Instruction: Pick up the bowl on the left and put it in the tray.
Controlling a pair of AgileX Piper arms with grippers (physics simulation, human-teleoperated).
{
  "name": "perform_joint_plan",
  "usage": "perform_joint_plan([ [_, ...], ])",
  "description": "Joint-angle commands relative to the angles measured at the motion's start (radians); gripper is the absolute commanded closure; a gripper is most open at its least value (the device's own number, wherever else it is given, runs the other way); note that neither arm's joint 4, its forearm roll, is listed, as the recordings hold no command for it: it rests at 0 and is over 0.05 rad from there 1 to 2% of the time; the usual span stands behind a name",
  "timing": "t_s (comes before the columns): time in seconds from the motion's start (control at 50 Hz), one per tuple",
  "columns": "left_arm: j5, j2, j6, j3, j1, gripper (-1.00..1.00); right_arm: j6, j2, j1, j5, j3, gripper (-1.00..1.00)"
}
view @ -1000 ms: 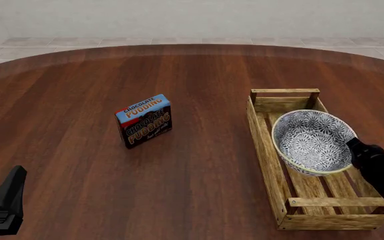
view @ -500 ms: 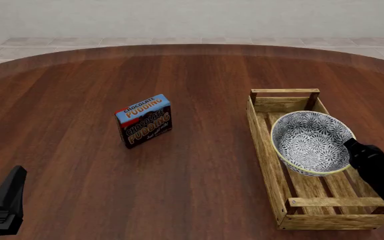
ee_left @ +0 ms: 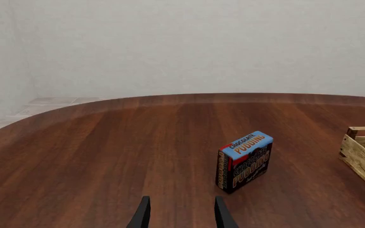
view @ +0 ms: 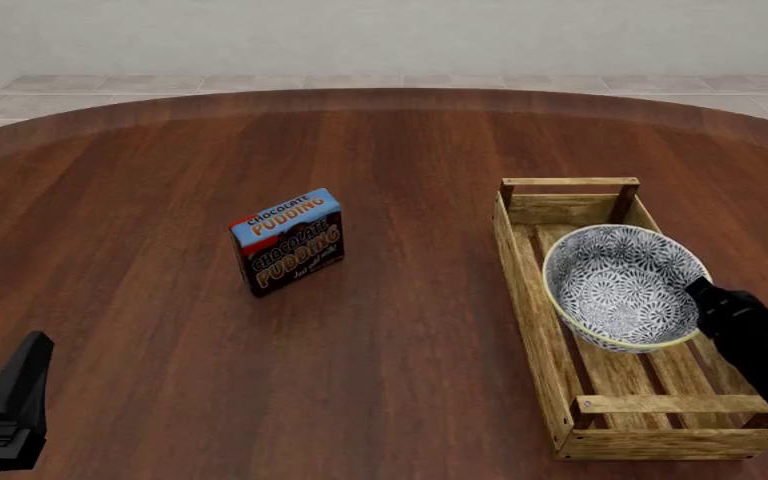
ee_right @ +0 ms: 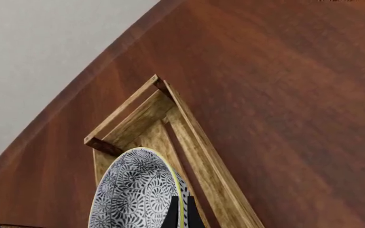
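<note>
My right hand (view: 707,292) is gripping the bowl (view: 620,286) by its near-right rim, one finger inside and one outside, as the right wrist view is showing at the yellowish edge (ee_right: 180,211). I'm holding the bowl tilted, with its patterned inside facing left and toward the camera. It is sitting inside the tray (view: 534,300), over the middle slats, roughly midway along the length; I can't tell whether its base is touching the slats or hanging just above them.

My left hand (ee_left: 181,216) is idling low at the near-left corner of the bench (view: 398,150), fingers apart, nothing between them. It is pointing across the bench toward the pudding box (view: 288,241).

Count:
- 1 bowl, in my right hand, within the tray walls.
- 1 tray, lying lengthwise on the right side of the bench, with one raised end rail far and one near.
- 1 pudding box, standing upright left of centre, well apart from the tray.
- 2 hands, one loaded, one not.
</note>
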State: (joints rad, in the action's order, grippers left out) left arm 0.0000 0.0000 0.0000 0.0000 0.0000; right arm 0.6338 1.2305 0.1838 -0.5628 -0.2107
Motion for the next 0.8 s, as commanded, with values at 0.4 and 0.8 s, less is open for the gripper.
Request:
perform_joint_plan([
  [0.4,0.000,0.000,0.000,0.000,0.000,-1.00,-0.013,0.053,0.002,-0.045,-0.012,1.00],
  [0.8,0.000,0.000,0.000,0.000,0.000,-1.00,-0.031,0.086,-0.018,-0.066,-0.021,1.00],
])
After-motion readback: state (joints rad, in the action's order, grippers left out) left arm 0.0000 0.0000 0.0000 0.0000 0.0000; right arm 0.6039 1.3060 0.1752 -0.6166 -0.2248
